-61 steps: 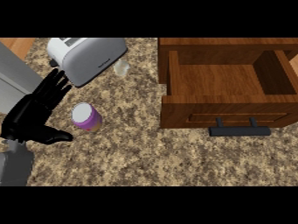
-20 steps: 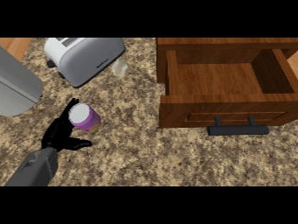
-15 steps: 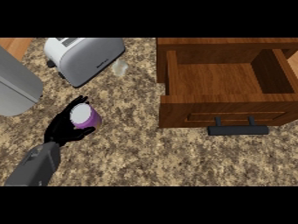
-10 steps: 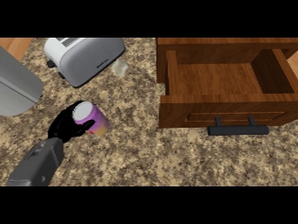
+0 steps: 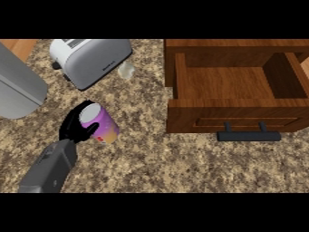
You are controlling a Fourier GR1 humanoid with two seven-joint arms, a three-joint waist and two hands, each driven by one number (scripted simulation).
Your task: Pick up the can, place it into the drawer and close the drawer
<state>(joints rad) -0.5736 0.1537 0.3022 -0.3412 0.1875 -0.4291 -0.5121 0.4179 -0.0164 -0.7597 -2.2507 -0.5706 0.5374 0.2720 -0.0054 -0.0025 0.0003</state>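
Speckled brown granite counter (image 5: 183, 163). Purple cylindrical can with white top (image 5: 100, 123) tilted, well left of open brown wooden drawer (image 5: 240, 88). Black left hand (image 5: 78, 127) at can, fingers curled round it. Silver toaster (image 5: 93, 59) beyond can, left of drawer. Black drawer handle (image 5: 248, 135) on front.

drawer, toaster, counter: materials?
Drawer: brown wood, visible grain, satin; dark handle, likely metal.
Toaster: smooth pale grey shell, brushed metal or plastic, can't tell.
Counter: speckled tan-brown, looks like polished granite.
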